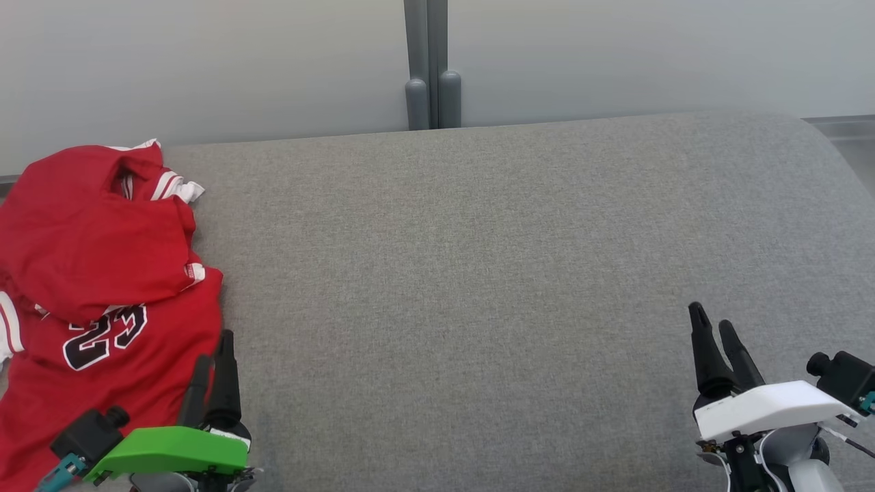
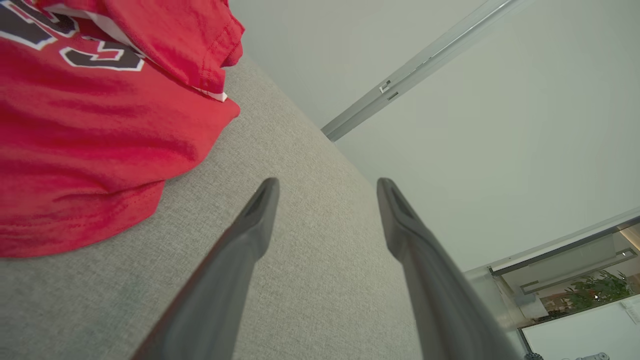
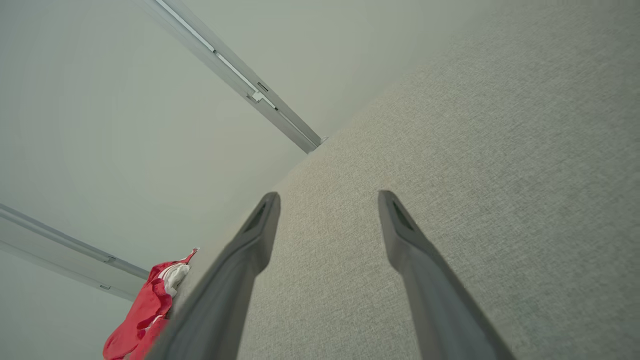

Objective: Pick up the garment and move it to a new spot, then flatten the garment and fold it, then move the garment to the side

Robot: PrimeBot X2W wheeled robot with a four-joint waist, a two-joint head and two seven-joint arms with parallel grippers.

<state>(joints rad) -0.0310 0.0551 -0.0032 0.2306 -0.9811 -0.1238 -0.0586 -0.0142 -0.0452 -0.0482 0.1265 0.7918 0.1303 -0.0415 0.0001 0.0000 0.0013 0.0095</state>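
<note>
Crumpled in overlapping layers at nine o'clock on the grey fabric surface, the red jersey may be pinched by one layer only and drag bunched, or slip off the left edge. The left tool, at seven o'clock, points forward just beside its hem, fingers apart and empty. The right tool, at five o'clock, is likewise spread and well apart from the cloth.

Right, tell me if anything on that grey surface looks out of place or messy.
The red jersey lies crumpled at the left end of the grey cushion, its top folded down over itself and half hiding the number. Nothing looks torn or spilled.
</note>
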